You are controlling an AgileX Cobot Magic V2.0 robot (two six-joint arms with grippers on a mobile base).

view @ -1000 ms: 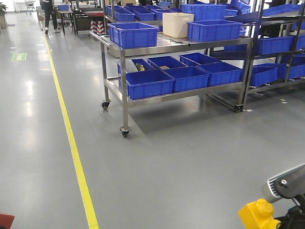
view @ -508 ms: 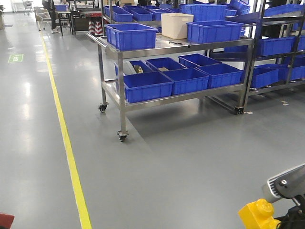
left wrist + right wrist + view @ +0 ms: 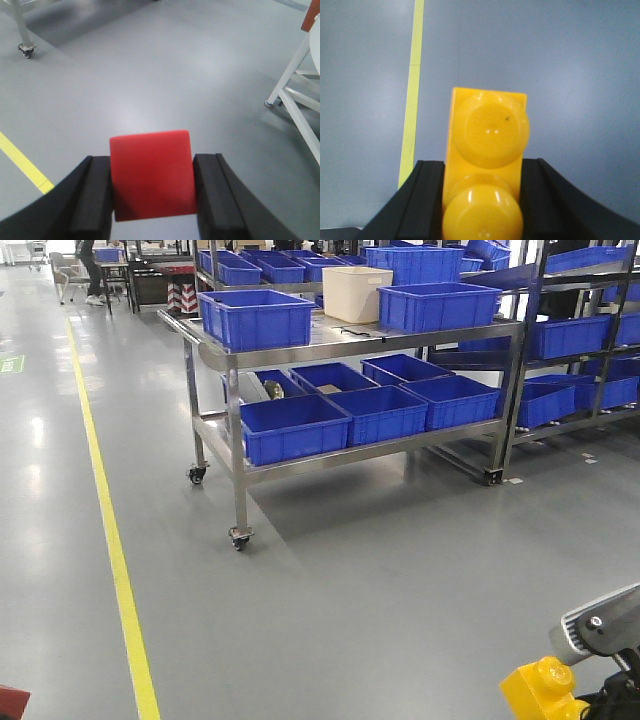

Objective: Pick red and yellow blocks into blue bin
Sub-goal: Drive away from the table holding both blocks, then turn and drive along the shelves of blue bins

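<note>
Left wrist view shows the left gripper (image 3: pixel 151 167) clamped on the red block (image 3: pixel 150 180) between its jaws, while the right gripper (image 3: pixel 482 172) pinches the yellow brick (image 3: pixel 487 140), likely for carrying (the blue bins (image 3: pixel 295 435) on the cart (image 3: pixel 238 440) lie well ahead of both).

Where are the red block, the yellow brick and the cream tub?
red block (image 3: pixel 151 175): left wrist view, centre of its facing side.
yellow brick (image 3: pixel 490 131): right wrist view, on its upper stud.
cream tub (image 3: pixel 358 298): front-facing view, on its side wall.
</note>
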